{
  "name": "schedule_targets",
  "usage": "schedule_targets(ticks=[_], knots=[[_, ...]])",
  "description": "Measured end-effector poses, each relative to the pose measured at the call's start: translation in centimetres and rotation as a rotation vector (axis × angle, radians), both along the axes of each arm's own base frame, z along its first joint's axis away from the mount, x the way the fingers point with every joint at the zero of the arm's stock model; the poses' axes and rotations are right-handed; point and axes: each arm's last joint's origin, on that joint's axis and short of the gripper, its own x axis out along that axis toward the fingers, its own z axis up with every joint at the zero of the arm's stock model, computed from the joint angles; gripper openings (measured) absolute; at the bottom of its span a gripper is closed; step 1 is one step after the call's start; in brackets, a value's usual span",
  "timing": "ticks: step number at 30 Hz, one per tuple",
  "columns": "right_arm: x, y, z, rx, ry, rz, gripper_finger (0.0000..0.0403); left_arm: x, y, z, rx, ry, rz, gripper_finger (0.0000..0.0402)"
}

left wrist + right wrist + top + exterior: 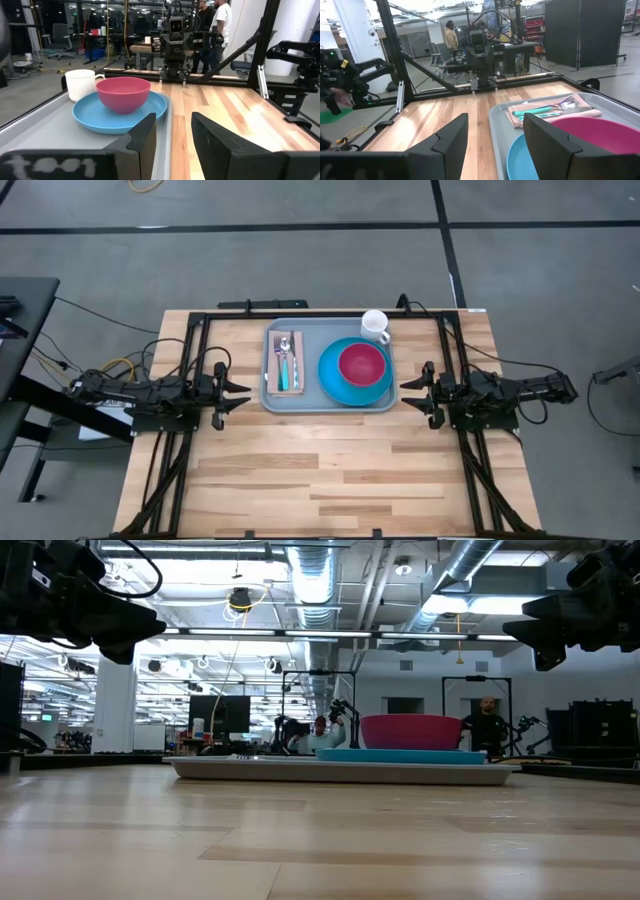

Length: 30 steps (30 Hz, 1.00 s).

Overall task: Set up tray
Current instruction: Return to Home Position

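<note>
Tray (310, 332): far middle of the table (330, 470), carrying plate (335, 385), bowl (362, 363), cup (374, 324), cutlery (285, 360).
Left gripper (243, 392): just left of tray, fingers apart.
Right gripper (405, 396): just right of tray, fingers apart.

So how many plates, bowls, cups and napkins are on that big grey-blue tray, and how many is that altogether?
Round bright-blue plate: 1
Round pink bowl: 1
White mug with a handle: 1
Folded pink napkin: 1
Total on the flat grey-blue plastic tray: 4
</note>
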Motion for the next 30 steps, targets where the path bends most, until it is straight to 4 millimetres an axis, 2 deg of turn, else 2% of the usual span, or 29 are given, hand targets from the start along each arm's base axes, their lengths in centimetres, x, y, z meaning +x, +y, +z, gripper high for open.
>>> schedule_targets(ticks=[30], knots=[[0.00, 0.00, 0.00, 0.000, 0.000, 0.000, 0.0182, 0.00, 0.00, 0.02, -0.005, -0.003, 0.001, 0.0112]])
